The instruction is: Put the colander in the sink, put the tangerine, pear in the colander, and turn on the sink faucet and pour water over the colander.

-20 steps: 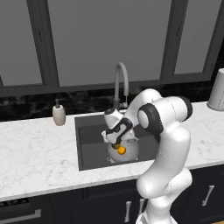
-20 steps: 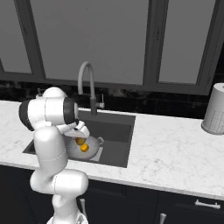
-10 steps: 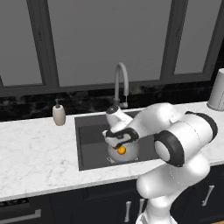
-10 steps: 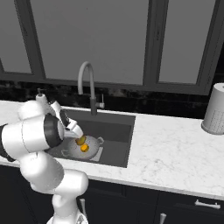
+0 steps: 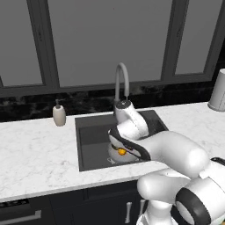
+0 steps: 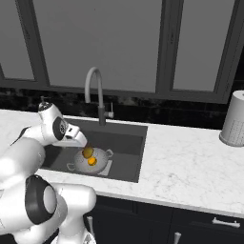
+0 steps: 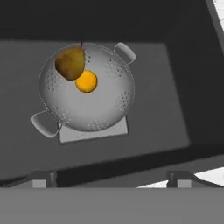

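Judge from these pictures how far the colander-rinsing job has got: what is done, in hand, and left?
Done: the colander sits in the sink, with the tangerine and pear inside it. In hand: nothing; the gripper is open above the sink. Left: turning on the sink faucet; no water runs from it.
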Available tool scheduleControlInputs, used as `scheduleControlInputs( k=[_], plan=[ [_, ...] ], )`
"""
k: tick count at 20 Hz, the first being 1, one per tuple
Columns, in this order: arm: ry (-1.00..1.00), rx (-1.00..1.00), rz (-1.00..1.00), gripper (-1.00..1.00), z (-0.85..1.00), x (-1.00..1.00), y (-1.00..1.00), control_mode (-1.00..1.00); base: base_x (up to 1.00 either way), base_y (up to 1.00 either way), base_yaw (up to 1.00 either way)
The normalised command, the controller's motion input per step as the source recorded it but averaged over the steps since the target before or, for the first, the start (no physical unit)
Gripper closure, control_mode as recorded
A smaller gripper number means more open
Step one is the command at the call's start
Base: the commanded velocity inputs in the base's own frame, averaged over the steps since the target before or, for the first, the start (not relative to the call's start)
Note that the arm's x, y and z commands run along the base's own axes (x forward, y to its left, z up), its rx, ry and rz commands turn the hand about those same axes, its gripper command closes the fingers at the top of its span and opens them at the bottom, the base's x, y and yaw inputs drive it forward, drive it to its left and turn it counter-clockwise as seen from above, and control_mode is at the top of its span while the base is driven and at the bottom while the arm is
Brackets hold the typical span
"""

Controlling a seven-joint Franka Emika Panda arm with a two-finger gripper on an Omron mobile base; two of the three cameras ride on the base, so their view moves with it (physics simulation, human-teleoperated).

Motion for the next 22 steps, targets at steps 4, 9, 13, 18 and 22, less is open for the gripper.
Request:
scheduleControlInputs(
  k=[4,9,13,18,22],
  plan=[
    [-0.01,0.00,0.34,-1.00,0.49,-0.58,-0.38,-1.00,0.00,0.00,0.00],
    [-0.01,0.00,0.30,-1.00,0.36,-0.30,-0.56,-1.00,0.00,0.00,0.00],
    [0.00,0.15,0.20,-1.00,0.37,-0.03,-0.67,-1.00,0.00,0.00,0.00],
    [0.00,0.16,0.19,-1.00,0.48,0.24,-0.55,-1.00,0.00,0.00,0.00],
    [0.00,0.23,0.25,-1.00,0.31,0.34,-0.51,-1.00,0.00,0.00,0.00]
  ],
)
